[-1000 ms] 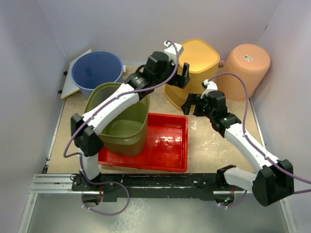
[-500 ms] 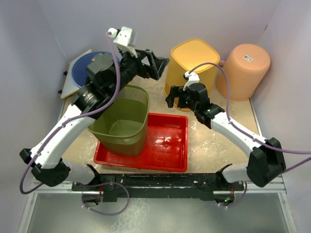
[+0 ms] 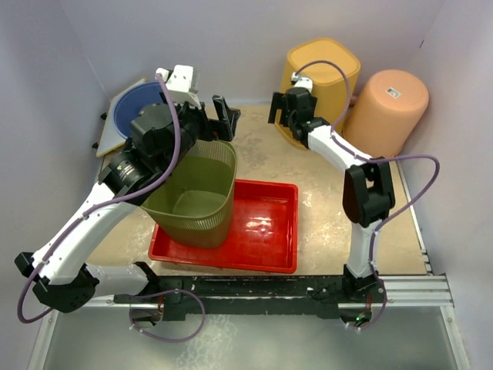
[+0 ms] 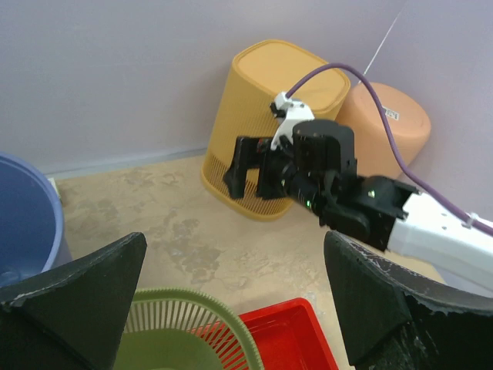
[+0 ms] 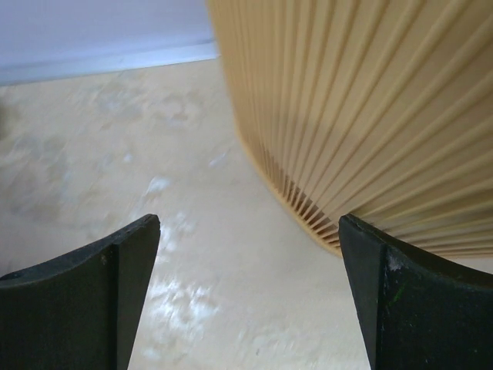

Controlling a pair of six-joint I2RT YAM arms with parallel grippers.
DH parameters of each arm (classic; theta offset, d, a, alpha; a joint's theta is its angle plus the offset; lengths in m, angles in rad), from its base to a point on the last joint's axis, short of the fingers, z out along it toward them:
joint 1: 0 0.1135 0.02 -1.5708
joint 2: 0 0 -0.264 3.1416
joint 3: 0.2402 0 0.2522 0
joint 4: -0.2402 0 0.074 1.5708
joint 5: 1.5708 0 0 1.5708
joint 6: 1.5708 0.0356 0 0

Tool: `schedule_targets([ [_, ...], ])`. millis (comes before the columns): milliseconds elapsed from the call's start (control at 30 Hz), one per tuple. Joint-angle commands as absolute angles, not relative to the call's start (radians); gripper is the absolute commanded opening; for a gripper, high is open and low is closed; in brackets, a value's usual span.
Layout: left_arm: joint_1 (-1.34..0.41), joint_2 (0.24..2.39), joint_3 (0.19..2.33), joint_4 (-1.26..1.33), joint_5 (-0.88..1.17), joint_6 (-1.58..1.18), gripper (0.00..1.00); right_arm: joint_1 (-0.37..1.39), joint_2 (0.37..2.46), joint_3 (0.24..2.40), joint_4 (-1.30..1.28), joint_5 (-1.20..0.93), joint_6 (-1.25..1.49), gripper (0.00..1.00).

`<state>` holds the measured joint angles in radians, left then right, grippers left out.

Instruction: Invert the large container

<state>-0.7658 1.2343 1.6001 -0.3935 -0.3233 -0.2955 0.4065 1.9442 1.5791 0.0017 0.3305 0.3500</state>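
Your large yellow container [image 3: 323, 65] sits at the back of the counter [image 3: 262, 158], close to the rear wall. Its base faces up and its rim faces down, and it stands flat. Your right hand [image 3: 283, 114] is low beside its ribbed wall with the fingers spread wide, gripping nothing. The wrist view shows the wall just ahead of the right finger, but you cannot tell whether they touch. Your left hand [image 3: 224, 114] hangs above the far rim of the green basket [image 3: 222, 179], also spread and empty. That basket stands upright in the red tray [image 3: 266, 231]. An orange bucket [image 3: 389, 108] lies just beside the yellow container, and a blue bucket [image 3: 139, 104] stands in the back left corner.
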Motion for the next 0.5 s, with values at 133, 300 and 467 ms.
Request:
schedule_targets([
  [133,-0.761,1.159,1.575,-0.445,-0.398,-0.291,0.94,0.356,1.932,1.715,-0.037,0.331,0.304,1.0],
  [300,-0.761,1.163,1.56,-0.451,-0.411,-0.272,0.95,0.382,1.745,1.54,-0.05,0.238,0.293,1.0],
  [467,-0.761,1.185,1.543,-0.42,-0.388,-0.261,0.95,0.408,1.552,1.36,-0.156,0.165,0.327,1.0],
])
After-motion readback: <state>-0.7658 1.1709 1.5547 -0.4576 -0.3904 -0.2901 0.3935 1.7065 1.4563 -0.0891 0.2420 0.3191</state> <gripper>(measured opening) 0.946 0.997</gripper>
